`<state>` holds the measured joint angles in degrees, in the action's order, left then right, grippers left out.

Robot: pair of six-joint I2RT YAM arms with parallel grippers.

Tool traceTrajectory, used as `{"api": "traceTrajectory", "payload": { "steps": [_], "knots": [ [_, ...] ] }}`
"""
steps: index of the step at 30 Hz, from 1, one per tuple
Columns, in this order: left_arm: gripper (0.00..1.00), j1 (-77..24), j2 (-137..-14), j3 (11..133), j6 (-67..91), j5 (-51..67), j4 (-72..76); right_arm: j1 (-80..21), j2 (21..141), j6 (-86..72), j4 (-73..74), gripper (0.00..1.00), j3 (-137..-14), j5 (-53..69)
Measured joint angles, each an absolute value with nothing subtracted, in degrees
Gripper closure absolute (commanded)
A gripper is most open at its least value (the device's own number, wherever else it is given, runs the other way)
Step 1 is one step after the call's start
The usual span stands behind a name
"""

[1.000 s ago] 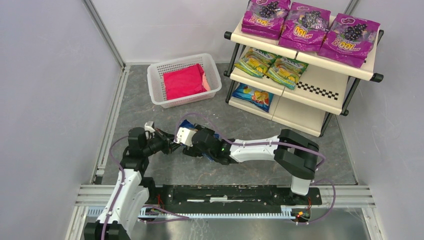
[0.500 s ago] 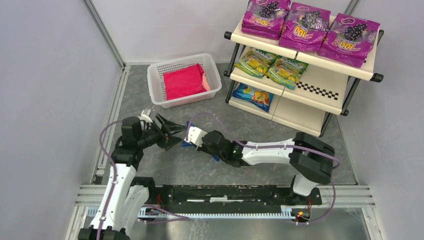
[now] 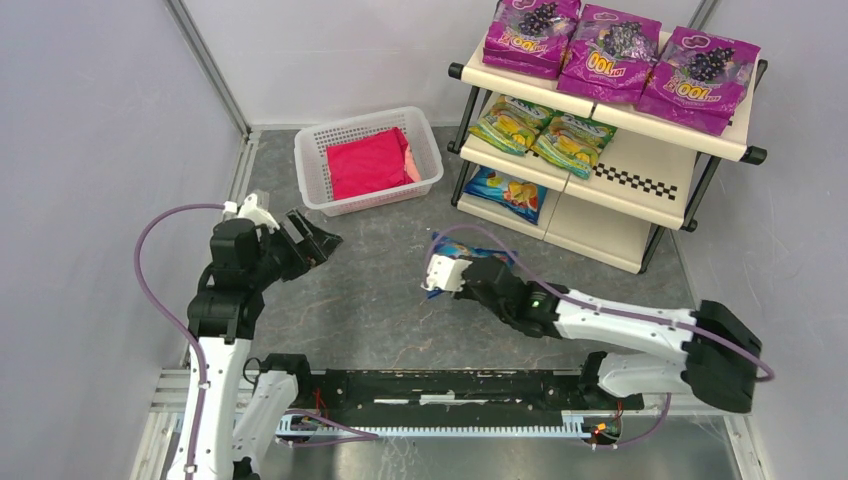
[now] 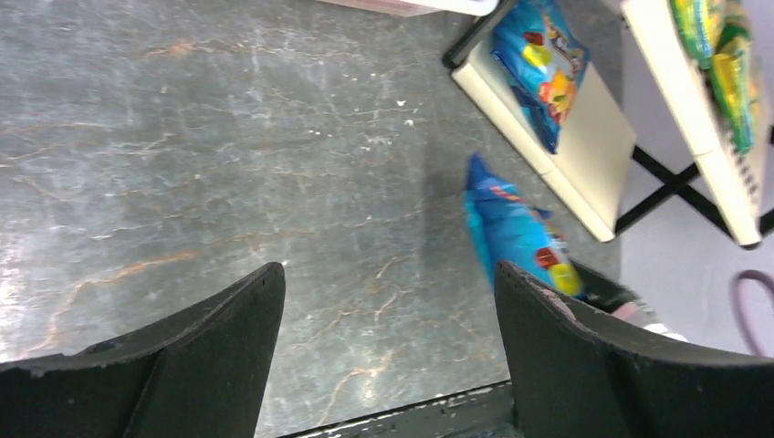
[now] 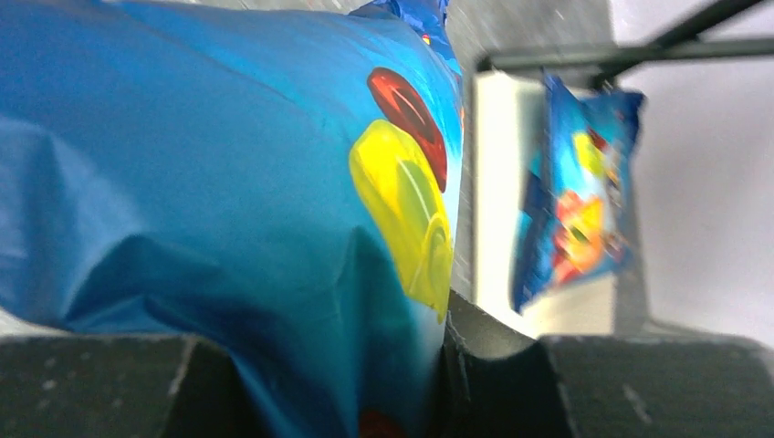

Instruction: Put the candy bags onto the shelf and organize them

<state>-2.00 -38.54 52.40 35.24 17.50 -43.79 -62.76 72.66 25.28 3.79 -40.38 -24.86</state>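
Gripping a blue candy bag (image 3: 475, 254) pinched tight between its jaws, right gripper (image 3: 438, 274) hangs mid-scene, at 7 o'clock from the shelf (image 3: 640, 215). Left gripper (image 3: 320, 238) is spread wide and empty, at 9 o'clock from that bag. Shelf holds purple bags (image 3: 610, 50) on top, green bags (image 3: 545, 130) mid tier, second blue bag (image 3: 505, 190) on bottom.

A yellow "100" (upside down) on each magenta-purple candy bag (image 3: 608, 42) atop the shelf (image 3: 655, 150)
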Motion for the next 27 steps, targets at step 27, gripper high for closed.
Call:
{"api": "traceTrajectory", "payload": {
  "steps": [27],
  "knots": [
    [0.13, -10.74, -30.41, 47.35, 28.32, 8.05, -44.07, -16.51, 70.19, 58.63, -5.41, 1.00, -28.38, -19.73]
  ]
}}
